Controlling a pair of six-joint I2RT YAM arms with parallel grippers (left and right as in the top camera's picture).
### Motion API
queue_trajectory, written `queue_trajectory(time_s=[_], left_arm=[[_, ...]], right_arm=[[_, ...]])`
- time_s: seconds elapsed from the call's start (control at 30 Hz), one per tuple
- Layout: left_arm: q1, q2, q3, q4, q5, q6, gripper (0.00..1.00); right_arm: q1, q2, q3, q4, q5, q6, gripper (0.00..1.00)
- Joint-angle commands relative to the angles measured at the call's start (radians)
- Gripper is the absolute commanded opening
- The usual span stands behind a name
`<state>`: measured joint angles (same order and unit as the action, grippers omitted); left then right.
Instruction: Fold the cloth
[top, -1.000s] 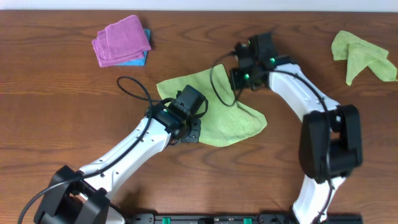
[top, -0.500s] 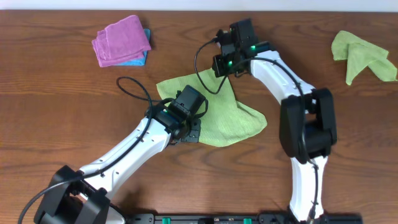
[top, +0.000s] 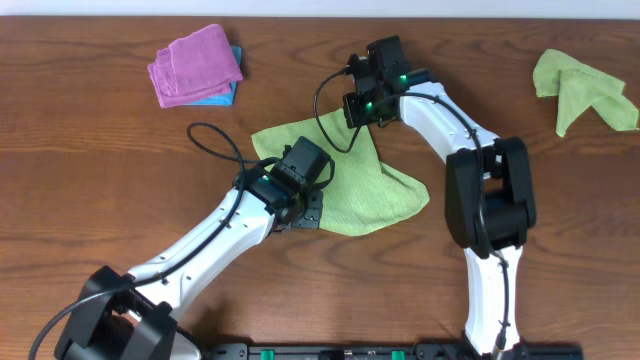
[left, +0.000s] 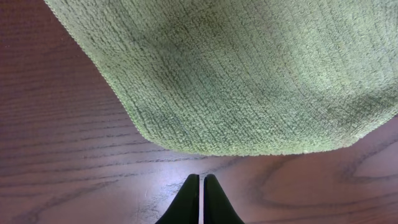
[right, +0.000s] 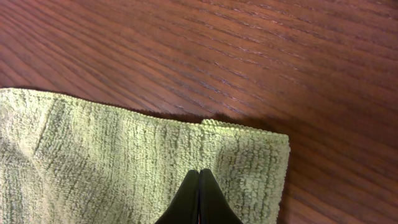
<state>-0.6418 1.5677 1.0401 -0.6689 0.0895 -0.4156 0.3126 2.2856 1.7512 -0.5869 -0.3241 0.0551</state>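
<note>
Moved since a second ago: the right arm, swung left across the bench (top: 100, 150) to the far corner of the green cloth (top: 365, 190). The left arm and the cloth lie as before.

Item 1, green cloth: we find it lying flat at mid-bench, folded over as far as we can tell.

Item 2, right fingers (right: 190, 198): pressed together with no gap, tips over the cloth's far corner. We cannot tell whether any fabric is pinched between them.

Item 3, left fingers (left: 189, 200): closed on nothing, tips over bare wood just short of the cloth's rounded near edge (not touching it in the wrist view).

Item 4, pink cloth (top: 195, 62): folded, lying on a blue cloth (top: 225, 96) at far left.

Item 5, second green cloth (top: 580, 85): crumpled at far right, well apart from the arms.
</note>
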Motion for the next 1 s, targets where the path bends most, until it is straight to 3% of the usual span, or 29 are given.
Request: queue_trajectory(time_s=[0.0,0.3,0.97], left_arm=[[0.0,0.011,-0.007,0.001,-0.022,-0.002,0.06],[0.002,0.011,-0.007,0.001,-0.023,0.001,0.06],[0.002,0.011,-0.007,0.003,-0.054,0.027,0.06]], right_arm=[[0.009,0.038,0.02,-0.004,0.01,-0.019,0.01],[0.008,0.063,0.02,-0.013,0.058,-0.019,0.02],[-0.084,0.073,0.02,-0.121,0.438,0.053,0.01]])
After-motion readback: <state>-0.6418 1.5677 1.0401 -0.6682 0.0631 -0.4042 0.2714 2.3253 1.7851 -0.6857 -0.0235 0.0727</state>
